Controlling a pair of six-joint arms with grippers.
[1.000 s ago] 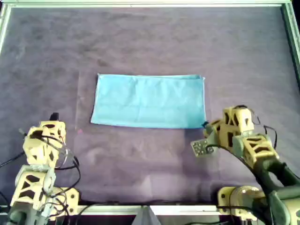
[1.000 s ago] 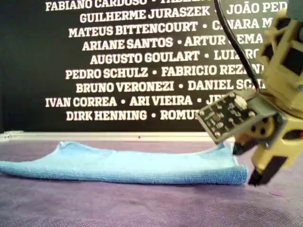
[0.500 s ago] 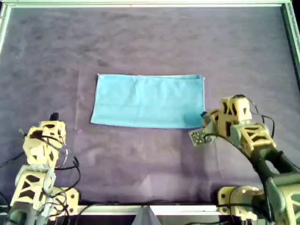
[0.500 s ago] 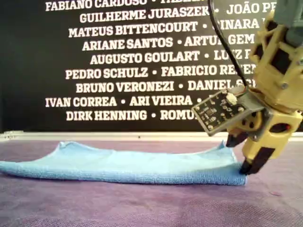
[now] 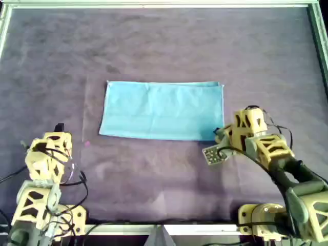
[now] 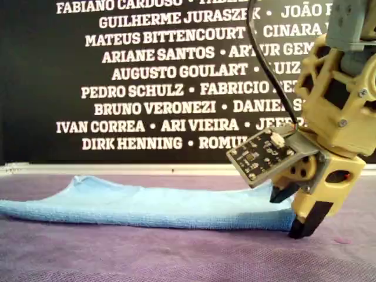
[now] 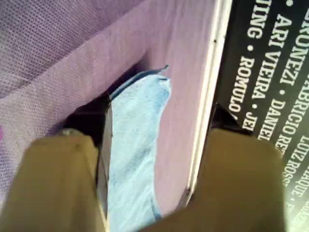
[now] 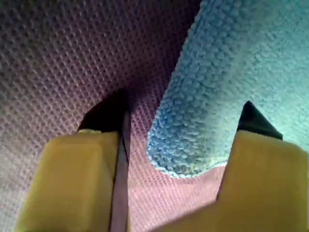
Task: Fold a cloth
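The light blue cloth (image 5: 161, 110) lies flat as a wide folded rectangle on the dark purple table covering (image 5: 164, 41). My second gripper (image 5: 220, 134) is open and low at the cloth's near right corner in the overhead view. In the second wrist view (image 8: 182, 108) the cloth's thick folded corner (image 8: 227, 67) lies between the two jaws, which have not closed on it. The exterior view shows this gripper (image 6: 294, 211) at the end of the cloth (image 6: 147, 205). My first gripper (image 5: 51, 138) is open and empty, off the cloth's near left corner; its wrist view (image 7: 159, 111) shows the cloth (image 7: 135, 140) ahead.
A metal frame (image 5: 154, 4) borders the table. A black backdrop with white names (image 6: 164, 70) stands behind the far edge. A small circuit board (image 5: 212, 155) sticks out from the second wrist.
My second gripper has moved left in the overhead view and down, from beside the cloth's near right corner to straddling it. The cloth and the first arm have not moved.
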